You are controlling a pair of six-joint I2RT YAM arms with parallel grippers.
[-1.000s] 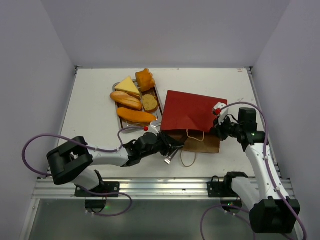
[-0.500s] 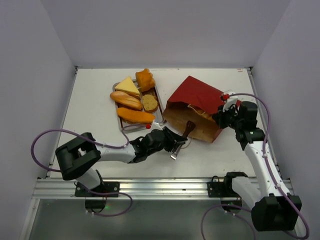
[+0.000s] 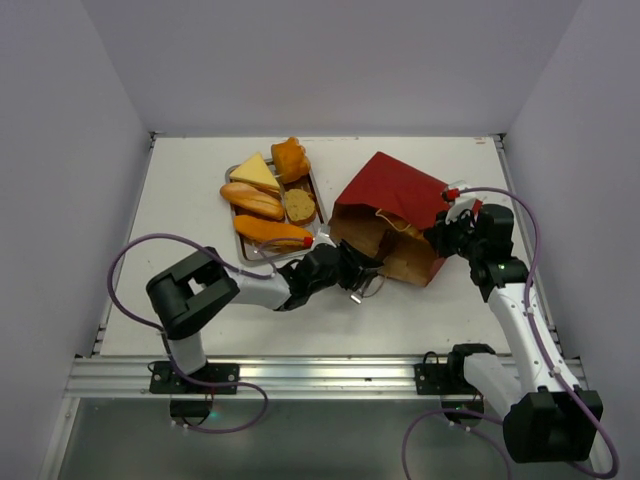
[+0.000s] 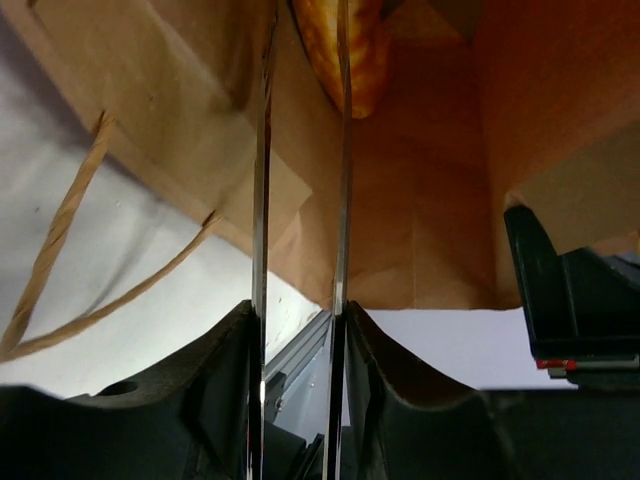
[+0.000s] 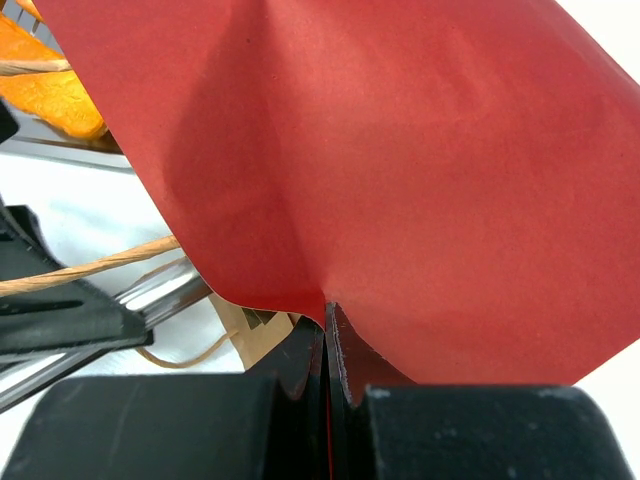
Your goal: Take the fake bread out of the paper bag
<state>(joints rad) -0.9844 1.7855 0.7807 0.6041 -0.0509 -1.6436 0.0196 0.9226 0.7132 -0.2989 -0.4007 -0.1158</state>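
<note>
The paper bag (image 3: 390,205), red outside and kraft inside, lies on the table with its mouth facing lower left. My right gripper (image 3: 438,233) is shut on the bag's upper edge (image 5: 327,308) and holds the mouth up. My left gripper (image 3: 366,272) is open at the mouth, and the long thin metal tongs it holds reach inside. One golden-orange fake bread (image 4: 362,55) lies deep in the bag, just past the tips of the tongs; I cannot tell if they touch it. A wedge of cheese and several more breads lie on the tray: a bun (image 3: 290,158), a round slice (image 3: 299,206) and two loaves (image 3: 253,200).
The silver tray (image 3: 233,232) sits left of the bag, close behind my left forearm. A twine loop handle (image 4: 60,240) hangs out of the bag's mouth onto the table. Walls close the table in on three sides.
The right gripper lifted the flat bag's edge, opening the mouth. The left gripper moved right and farther back from beside the handles into the mouth.
</note>
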